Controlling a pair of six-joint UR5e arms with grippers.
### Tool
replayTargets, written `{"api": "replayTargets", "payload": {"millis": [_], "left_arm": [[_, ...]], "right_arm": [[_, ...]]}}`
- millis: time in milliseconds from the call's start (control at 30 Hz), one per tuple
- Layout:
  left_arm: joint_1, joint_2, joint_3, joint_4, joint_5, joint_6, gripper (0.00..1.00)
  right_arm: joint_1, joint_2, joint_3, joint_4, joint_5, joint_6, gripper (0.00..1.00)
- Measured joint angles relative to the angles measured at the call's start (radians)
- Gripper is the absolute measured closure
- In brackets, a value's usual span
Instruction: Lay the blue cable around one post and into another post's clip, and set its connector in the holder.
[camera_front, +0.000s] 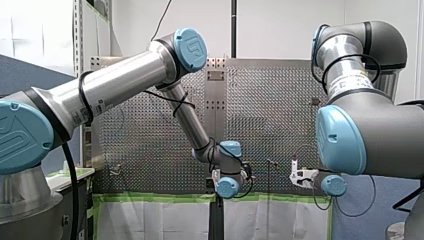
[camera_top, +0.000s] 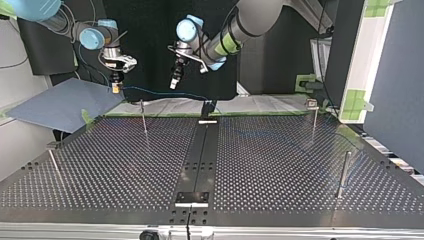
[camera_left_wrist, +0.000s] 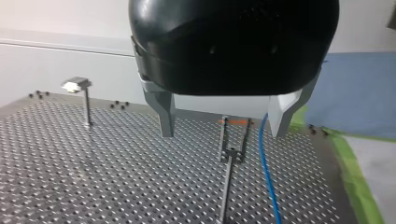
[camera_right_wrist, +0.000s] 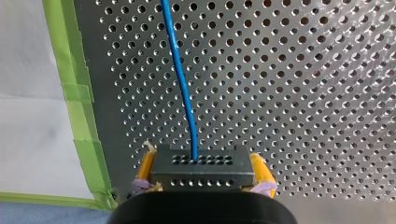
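Observation:
In the right wrist view, my right gripper (camera_right_wrist: 201, 184) is shut, its yellow pads (camera_right_wrist: 145, 165) clamping the black connector (camera_right_wrist: 201, 169). The blue cable (camera_right_wrist: 180, 74) leaves the connector and runs ahead over the perforated plate. At the top view's left, that gripper (camera_top: 116, 88) hangs above the table's far edge, and the cable (camera_top: 165, 92) stretches from it towards the black holder (camera_top: 208, 107). My left gripper (camera_top: 173, 83) hovers just above this cable stretch. In the left wrist view it (camera_left_wrist: 222, 133) stands open with nothing between its metal fingers (camera_left_wrist: 164, 116). The cable (camera_left_wrist: 266, 168) passes beside one fingertip, near a clip post (camera_left_wrist: 232, 154).
Thin posts stand on the table (camera_top: 280, 170): one (camera_top: 143, 117) near the far edge, one with a clip (camera_top: 313, 120), and two more (camera_top: 344, 172), (camera_top: 54, 167) nearer the camera. A blue-grey sheet (camera_top: 60, 105) lies off the far corner. Green tape (camera_right_wrist: 77, 93) marks the plate's edge.

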Motion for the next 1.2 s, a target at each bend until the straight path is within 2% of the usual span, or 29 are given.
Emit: {"api": "replayTargets", "payload": {"millis": [167,333,667,967,1200], "left_arm": [[0.008,0.0,0.001,-0.052,-0.019,0.011,0.0],[0.012,-0.002,0.005,-0.075,-0.024,0.01,0.0],[0.03,-0.076,0.083,-0.137,-0.022,-0.037,0.0],[0.064,-0.092,0.152,-0.155,-0.022,-0.038,0.0],[0.075,-0.092,0.161,-0.154,-0.022,-0.037,0.0]], "right_arm": [[0.0,0.0,0.0,0.001,0.001,0.0,1.0],[0.001,0.0,0.0,0.001,0.001,-0.002,1.0],[0.001,0.0,0.0,0.001,0.002,-0.003,1.0],[0.002,0.0,-0.001,0.001,0.002,-0.003,1.0],[0.002,0.0,-0.001,0.002,0.002,-0.003,1.0]]}}
